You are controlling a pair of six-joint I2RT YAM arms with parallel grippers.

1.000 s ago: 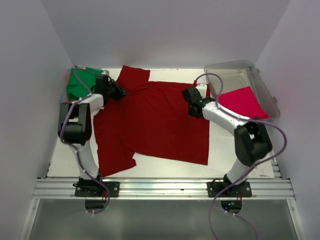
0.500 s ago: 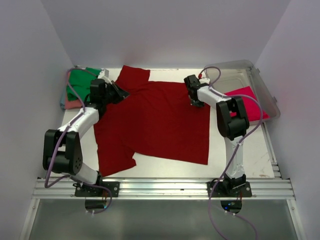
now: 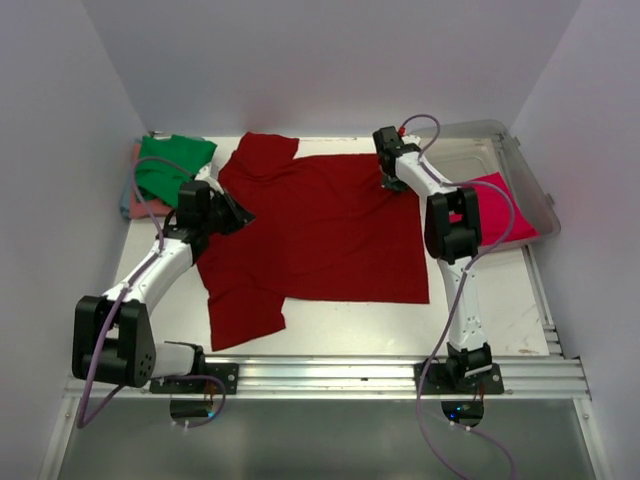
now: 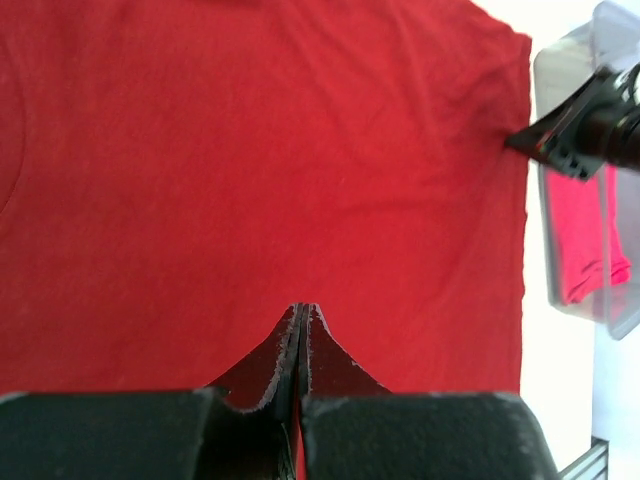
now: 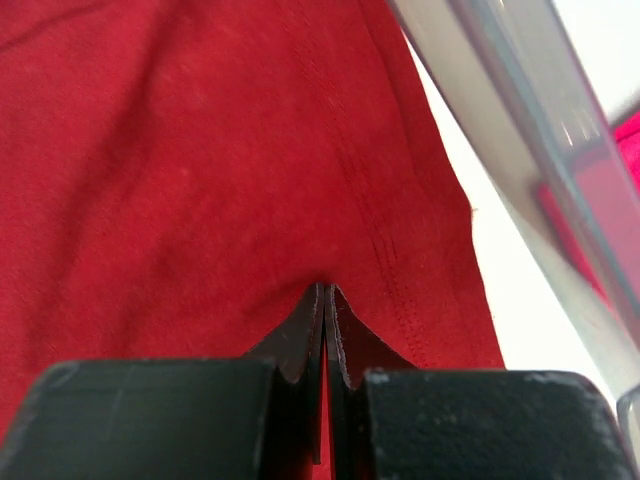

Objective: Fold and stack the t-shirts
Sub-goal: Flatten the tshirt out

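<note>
The task is judged to be at an early stage. The dark red t-shirt (image 3: 320, 235) is spread flat and open across the middle of the desk (image 3: 500, 310), with both sleeves laid out towards the left edge, and no fold has yet been made in it. It is gripped at one place only: the left jaws are pressed together in the air above the cloth at its left side between the sleeves, while the right jaws are pressed together on the hem at its far right corner, just beside the clear tub (image 3: 520, 165). At the far left corner a green t-shirt (image 3: 165, 165) is seen lying on a salmon pink t-shirt (image 3: 128, 205); these are taken as the start of a stack, though how neatly they are folded cannot be told. A bright pinkish-red t-shirt (image 3: 498, 215) is left in the tub at the far right corner. What remains, it is judged, is the folding and stacking of the dark red shirt, and then of the one in the tub.
</note>
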